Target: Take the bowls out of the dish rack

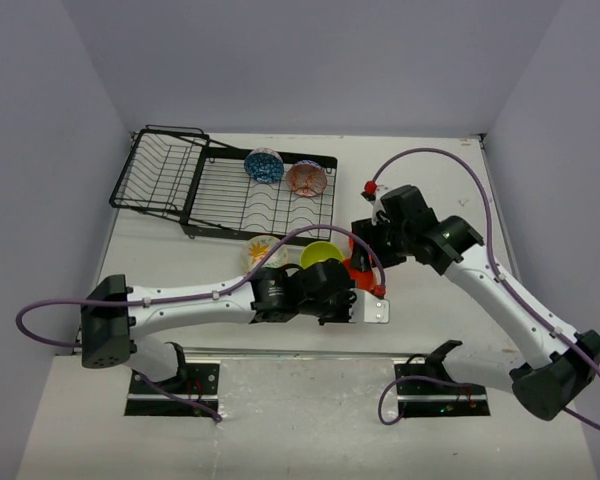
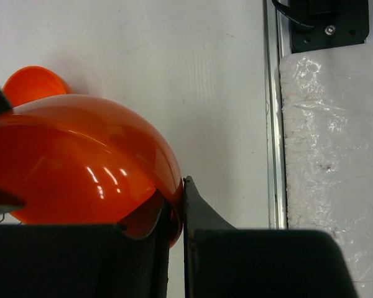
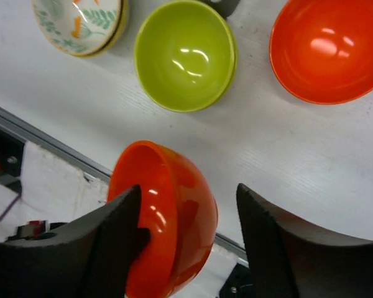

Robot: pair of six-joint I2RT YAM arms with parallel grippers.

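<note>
Top external view: left arm stretches low from 8 o'clock toward centre, and right arm bends in from 4 o'clock with its wrist tipped down. At 11 o'clock the dish rack holds a blue-patterned bowl and a red-patterned bowl.

Left wrist view: left gripper pinches the rim of a tilted orange bowl.

Right wrist view: right gripper straddles that bowl with jaws spread, one finger inside it and the other clear. A lime green bowl sits at 12 o'clock.

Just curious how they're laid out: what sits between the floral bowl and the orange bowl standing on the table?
The lime bowl, upright, apart from both the floral bowl and the orange bowl. The right wrist view shows it.
</note>
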